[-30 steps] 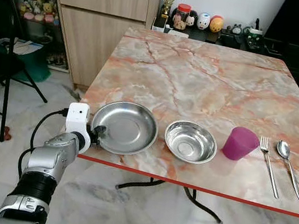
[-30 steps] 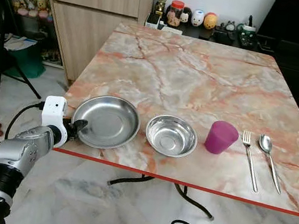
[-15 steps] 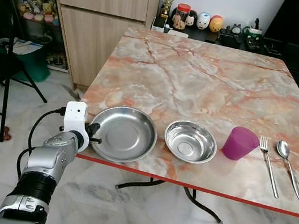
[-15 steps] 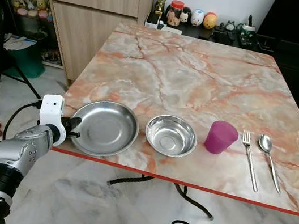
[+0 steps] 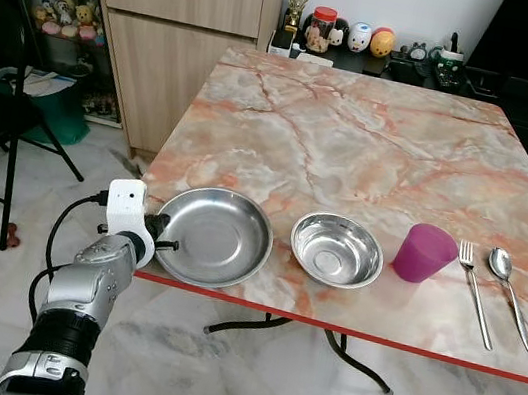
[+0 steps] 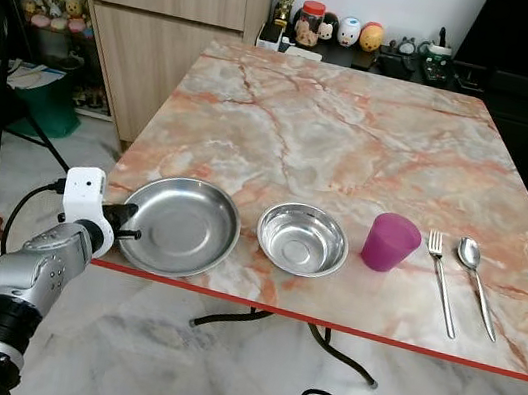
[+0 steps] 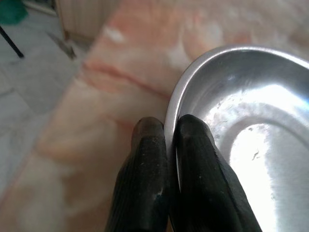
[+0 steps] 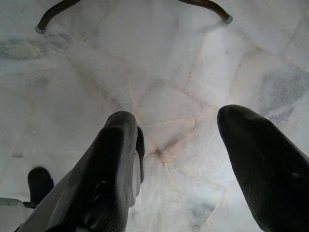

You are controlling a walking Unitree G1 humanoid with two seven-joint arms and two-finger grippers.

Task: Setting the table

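A wide steel plate (image 5: 214,236) lies at the near left corner of the marble table (image 5: 354,142). My left gripper (image 5: 163,243) is shut on the plate's left rim, and the left wrist view shows the two black fingers (image 7: 193,154) pinching the plate rim (image 7: 176,106). Right of the plate stand a steel bowl (image 5: 336,250), a purple cup (image 5: 425,252), a fork (image 5: 474,291) and a spoon (image 5: 509,289) in a row along the near edge. My right gripper (image 8: 186,159) hangs open over the floor.
A wooden cabinet (image 5: 180,31) stands beyond the table's left side, with jars and figurines (image 5: 350,36) on a shelf behind. A black folding chair stands on the floor at left. The table's red front edge (image 5: 344,328) is close to the plate.
My left gripper has pulled the steel plate a little to the left and toward the table's near corner. The bowl, cup, fork and spoon stayed put.
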